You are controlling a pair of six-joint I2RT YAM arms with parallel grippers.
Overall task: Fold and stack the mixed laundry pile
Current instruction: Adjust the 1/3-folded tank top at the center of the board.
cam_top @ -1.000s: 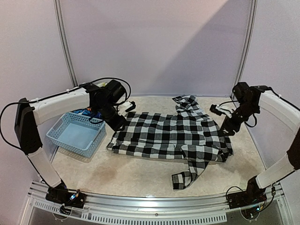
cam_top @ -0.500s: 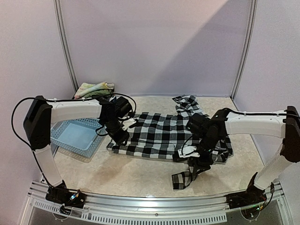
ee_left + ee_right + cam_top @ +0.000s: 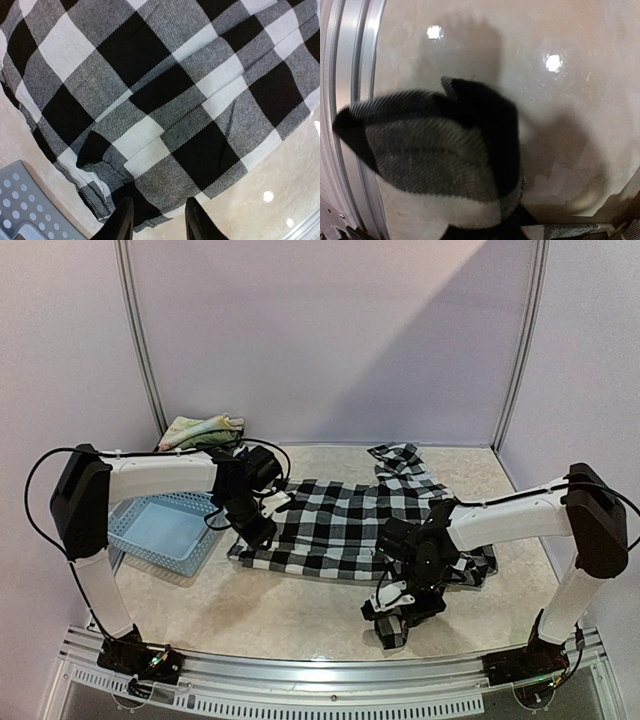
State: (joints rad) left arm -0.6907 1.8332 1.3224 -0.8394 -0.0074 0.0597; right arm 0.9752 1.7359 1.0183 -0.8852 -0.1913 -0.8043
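Note:
The black-and-white checked shirt lies spread flat on the table, one sleeve trailing toward the front. My left gripper hovers open over the shirt's left corner; in the left wrist view its gripper straddles the hem of the shirt, holding nothing. My right gripper is down on the front sleeve cuff. In the right wrist view the cuff bunches out from the jaws and hides the fingers. A pale yellow-green floral cloth lies at the back left. The dark blue and olive-green pieces are not visible.
The light blue perforated basket stands left of the shirt, its corner showing in the left wrist view. The metal rail at the table's near edge is close to the right gripper. Booth walls enclose the back and sides.
My right arm swung from the shirt's right side across to the front sleeve and dropped onto the cuff. My left gripper moved down to the shirt's left corner, uncovering the floral cloth behind.

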